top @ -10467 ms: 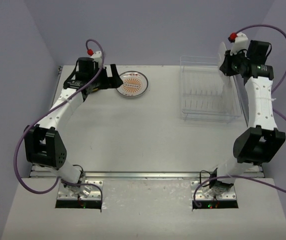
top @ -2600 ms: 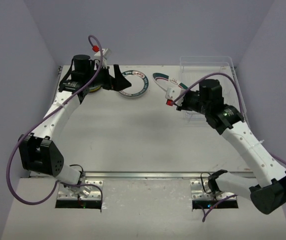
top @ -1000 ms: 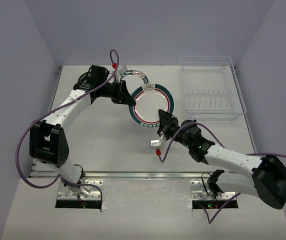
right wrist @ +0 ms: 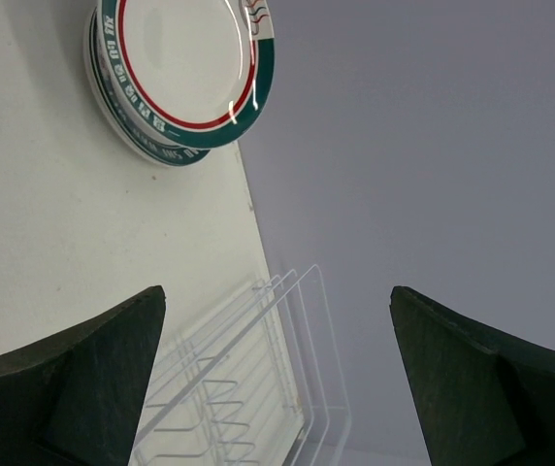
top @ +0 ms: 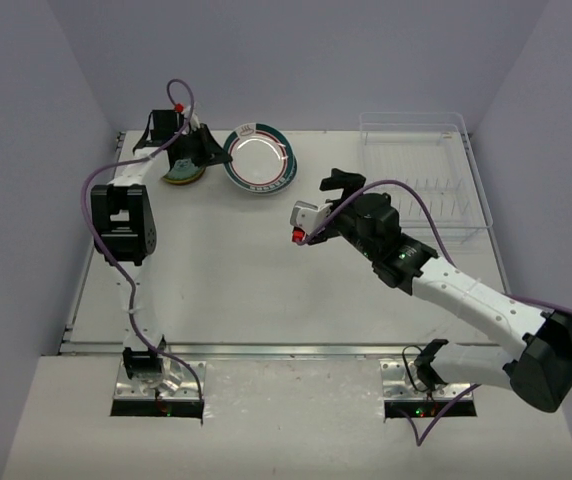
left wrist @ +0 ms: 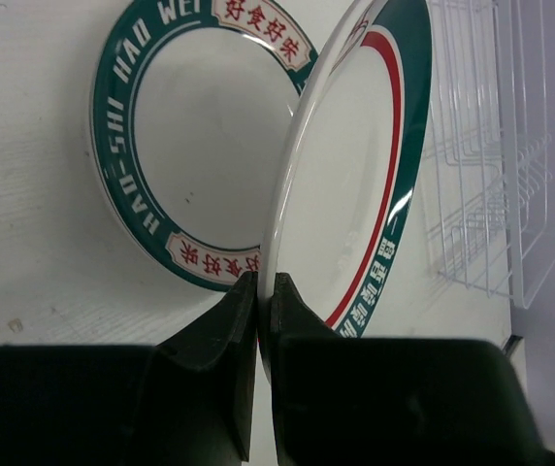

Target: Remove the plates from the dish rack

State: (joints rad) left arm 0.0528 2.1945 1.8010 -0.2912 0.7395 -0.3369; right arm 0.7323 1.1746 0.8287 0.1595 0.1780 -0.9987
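the left wrist view alone shows the grip: the left jaws are pinched shut on the lower rim of the held plate (left wrist: 355, 165), white with a green band and a thin red ring. it is nearly flat, slightly tilted over a flat plate (left wrist: 200, 146) with the same green band and lettered panels, which lies on the tabletop (left wrist: 25, 243). the top view shows what the wrist views do not: both plates sit by the back edge of the tabletop, left of its middle. orange and green plates (top: 179, 172) lie just beside them toward the back left corner, partly under the left arm (top: 126, 205). it also shows the dish rack (top: 426, 185) in the back right corner. the right wrist view looks across at the green-banded plates as a low stack, with the rack's clear wall and thin tines below them. it shows the right jaws spread fully wide with nothing between them; in the top view they hang over the tabletop between the plates and the rack. a second ago the right jaws gripped this same plate over the middle of the tabletop while the left jaws closed on its far rim. since then the right jaws have let go and sprung open, and the left arm has carried the plate to the back edge.
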